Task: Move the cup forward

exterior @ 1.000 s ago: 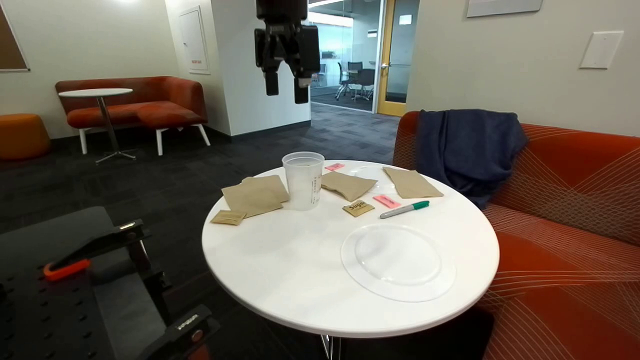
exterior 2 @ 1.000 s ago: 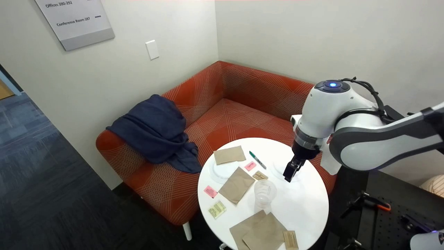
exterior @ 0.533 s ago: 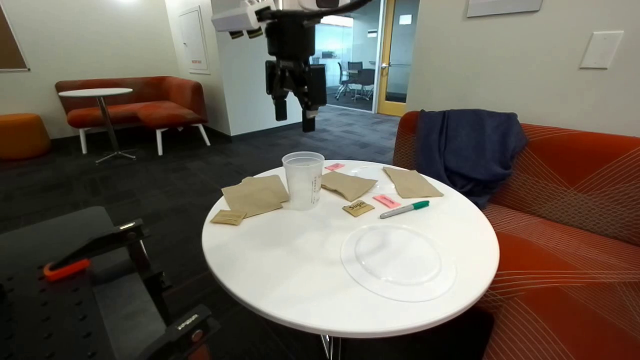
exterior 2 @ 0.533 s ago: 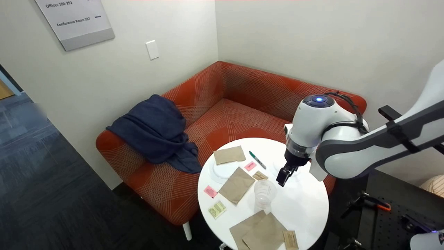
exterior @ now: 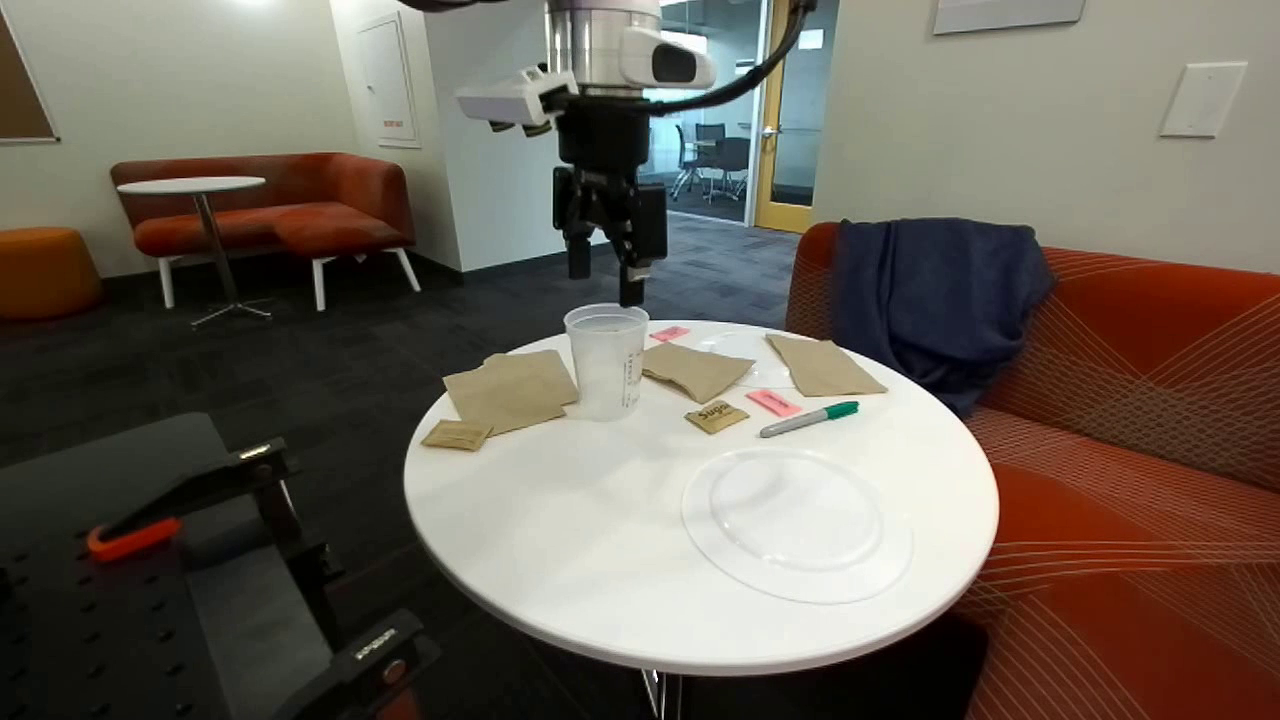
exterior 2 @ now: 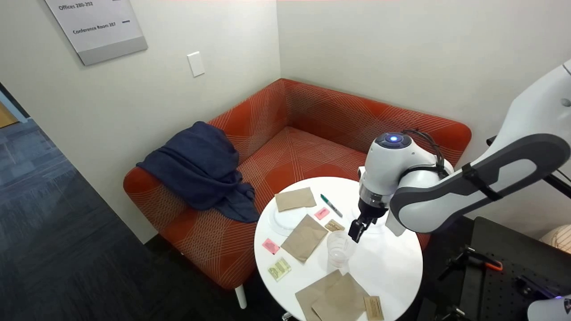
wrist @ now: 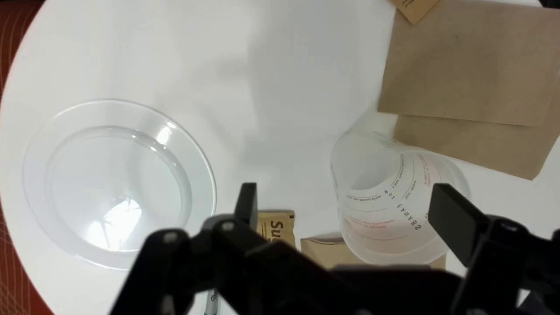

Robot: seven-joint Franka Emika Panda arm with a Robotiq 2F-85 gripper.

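The place is a lounge corner of an office building. A wall sign (exterior 2: 100,27), at ten o'clock in an exterior view, reads "Offices 280-292" and "Conference Room 287". In an exterior view a glass wall (exterior: 728,40) stands just past twelve, with black chairs (exterior: 735,158) behind it; a red sofa (exterior: 360,195) and a white pedestal table (exterior: 190,186) are at ten, an orange ottoman (exterior: 40,275) at nine, all on dark carpet tiles (exterior: 690,262).
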